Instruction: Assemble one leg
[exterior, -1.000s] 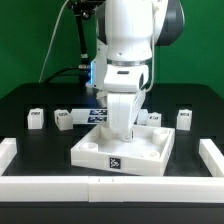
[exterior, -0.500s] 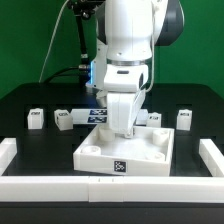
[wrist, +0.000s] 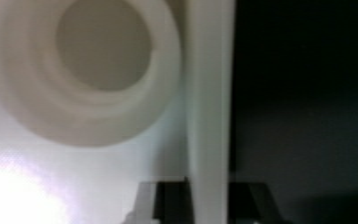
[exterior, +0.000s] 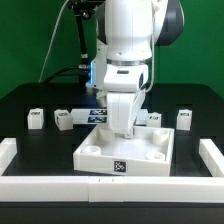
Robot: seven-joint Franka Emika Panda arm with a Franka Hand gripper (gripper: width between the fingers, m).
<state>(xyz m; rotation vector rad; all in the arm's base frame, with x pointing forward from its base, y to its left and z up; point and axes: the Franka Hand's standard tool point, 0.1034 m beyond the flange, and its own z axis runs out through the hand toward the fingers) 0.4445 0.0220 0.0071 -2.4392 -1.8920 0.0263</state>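
Basically nothing moved in the last second. Exterior view: gripper (exterior: 122,130) stays low at frame centre, over the rear of the large flat white square rimmed plastic piece (exterior: 125,152); nearest small white stubby tagged plastic leg (exterior: 153,119) sits loose just right of it, three more in the mid-frame row. Wrist view: blurred round socket (wrist: 87,70), very close. Fingers open or closed: can't tell. Probably no leg seated yet

Smooth white plastic leg (exterior: 36,119), matt black table (exterior: 18,104).
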